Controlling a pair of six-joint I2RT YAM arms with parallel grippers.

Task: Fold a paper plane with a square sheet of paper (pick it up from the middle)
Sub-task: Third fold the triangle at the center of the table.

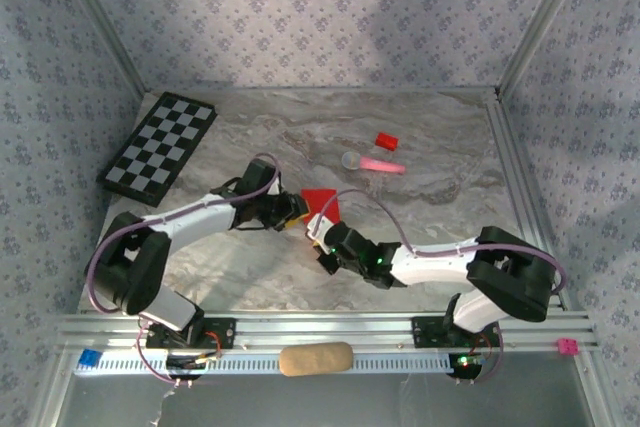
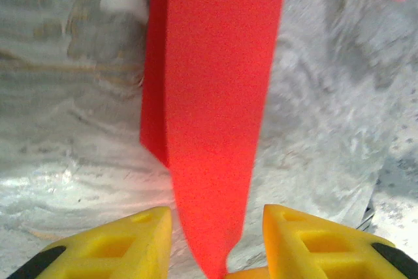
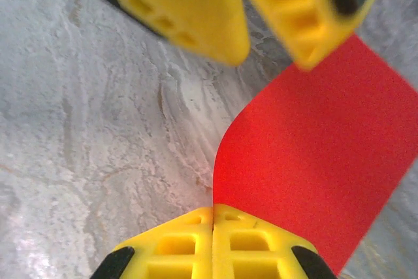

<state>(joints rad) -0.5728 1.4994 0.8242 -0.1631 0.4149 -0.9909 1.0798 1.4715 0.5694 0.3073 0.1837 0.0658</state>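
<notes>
Paper [image 3: 313, 155] sits pinched between closed fingers of right gripper [image 3: 213, 210]; left gripper [image 2: 217, 210] stands parted, fingers flanking it, not touching.

A robotics lab cell is suggested: a marble-look tabletop [image 1: 430, 137] is boxed in by patterned backdrop walls [image 1: 320, 7] and aluminium rails [image 1: 380, 325], with robot arms [image 1: 430, 262] bolted along the frame's lower edge.

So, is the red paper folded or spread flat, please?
Folded: the paper shows a second layer behind its left edge, and it curves where the right tool pinches it.
</notes>
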